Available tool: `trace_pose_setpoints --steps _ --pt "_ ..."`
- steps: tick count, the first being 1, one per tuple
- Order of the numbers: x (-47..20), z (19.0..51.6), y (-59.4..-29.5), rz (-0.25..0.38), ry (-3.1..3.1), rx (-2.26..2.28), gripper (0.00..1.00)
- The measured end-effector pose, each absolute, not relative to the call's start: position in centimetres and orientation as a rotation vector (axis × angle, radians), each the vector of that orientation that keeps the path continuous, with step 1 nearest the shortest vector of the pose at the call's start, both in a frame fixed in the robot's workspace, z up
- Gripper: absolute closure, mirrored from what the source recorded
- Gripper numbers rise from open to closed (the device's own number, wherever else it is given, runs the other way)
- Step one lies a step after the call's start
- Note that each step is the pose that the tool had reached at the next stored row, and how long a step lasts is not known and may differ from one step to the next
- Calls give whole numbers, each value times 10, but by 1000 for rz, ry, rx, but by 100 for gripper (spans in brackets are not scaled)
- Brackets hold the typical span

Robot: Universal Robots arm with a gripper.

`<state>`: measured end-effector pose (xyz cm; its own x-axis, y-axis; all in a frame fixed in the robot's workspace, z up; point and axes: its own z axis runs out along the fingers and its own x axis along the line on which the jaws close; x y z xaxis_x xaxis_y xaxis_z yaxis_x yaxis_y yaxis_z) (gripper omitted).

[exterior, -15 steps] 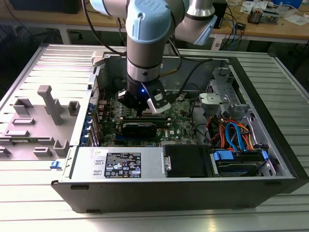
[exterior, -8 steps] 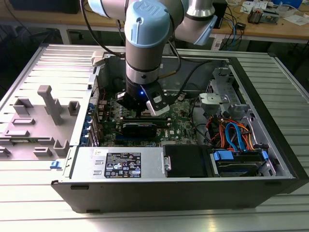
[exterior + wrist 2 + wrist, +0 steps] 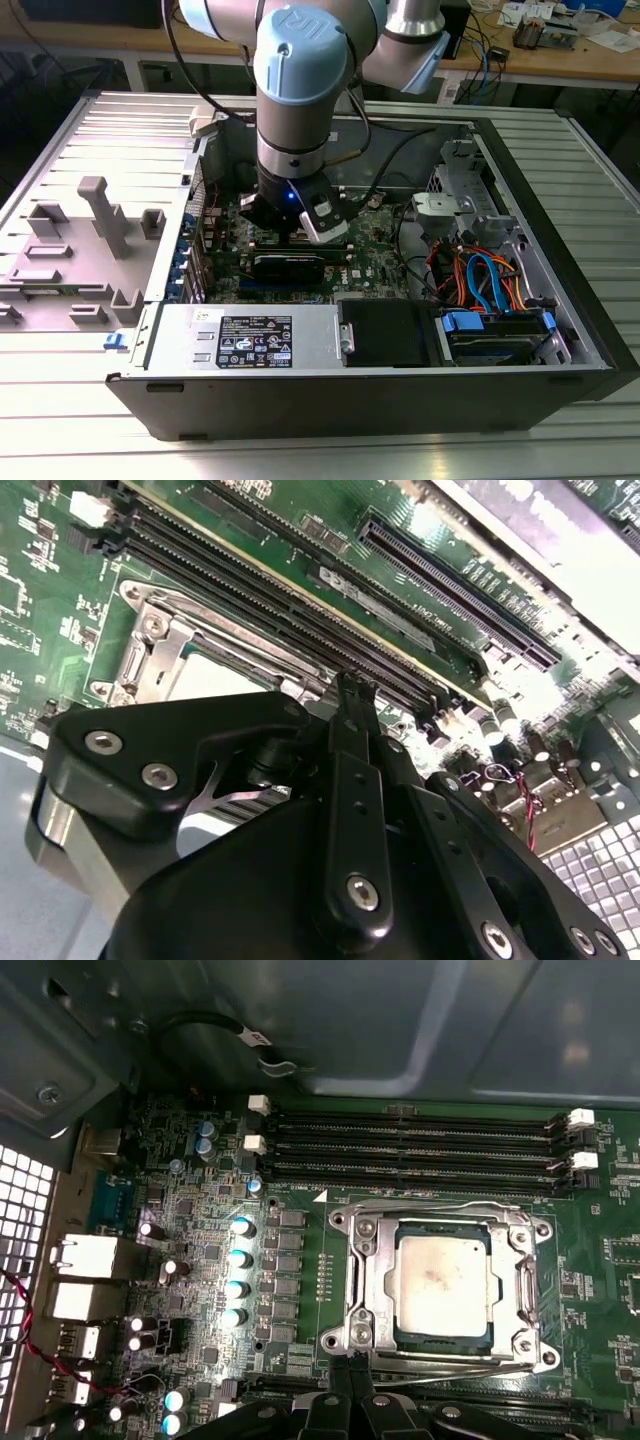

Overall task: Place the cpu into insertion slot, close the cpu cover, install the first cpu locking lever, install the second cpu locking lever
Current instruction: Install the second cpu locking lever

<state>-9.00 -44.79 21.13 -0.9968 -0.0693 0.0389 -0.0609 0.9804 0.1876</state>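
No text can be read for certain. In the exterior view a black label (image 3: 255,340) lies on the flat metal box (image 3: 300,340) well apart from the gripper (image 3: 300,222), on the side nearer the camera; it carries rows of fine print and small marks, all too small to make out. Above the gripper, the arm's blue joint cap (image 3: 300,40) bears a raised emblem. In the first wrist view a small white tag (image 3: 256,1037) sits on a black cable (image 3: 200,1025), far from the gripper (image 3: 352,1375), beyond the memory slots (image 3: 410,1150); its print is illegible. White markings on the green motherboard (image 3: 300,1290) near the gripper are also too fine to read.
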Motion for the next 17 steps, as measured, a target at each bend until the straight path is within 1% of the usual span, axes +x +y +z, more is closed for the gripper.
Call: trace_pose_setpoints --steps 4,17 --pt "-90 210 -448 -306 -3080 105 89" --pt "-90 209 -448 -309 -3080 105 89"
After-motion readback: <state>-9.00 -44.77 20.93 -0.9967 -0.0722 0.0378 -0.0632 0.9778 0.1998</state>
